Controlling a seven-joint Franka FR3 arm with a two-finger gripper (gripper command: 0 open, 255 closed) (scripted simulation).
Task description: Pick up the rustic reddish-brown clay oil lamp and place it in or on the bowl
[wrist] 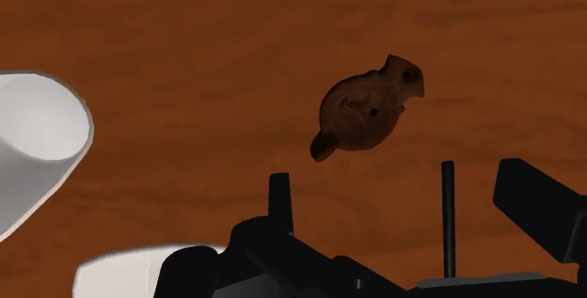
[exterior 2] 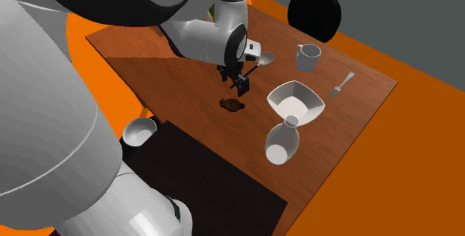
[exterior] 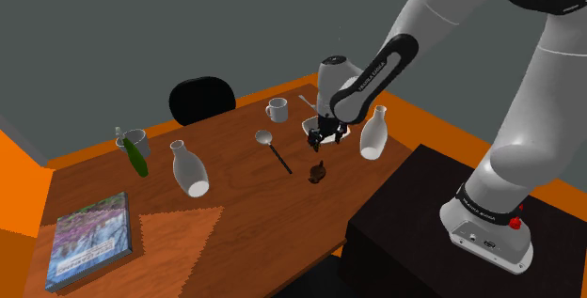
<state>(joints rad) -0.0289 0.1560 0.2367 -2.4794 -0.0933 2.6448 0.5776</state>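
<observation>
**Lamp not yet grasped, bowl unfilled**

The jaws are spread apart above the counter [exterior 2: 358, 100], and nothing is clasped between them. The reddish-brown oil lamp [exterior 2: 232, 104] is seen lying on the counter just below them, untouched, near the white bowl [exterior 2: 305, 97] but apart from it. The task is therefore judged to be at the approach. The descent, the grasp, the lift and the placing are all left to be done. Nothing is seen inside the bowl. A white vase [exterior 2: 283, 144] stands just beside it, and nothing can be made out in its mouth.
</observation>
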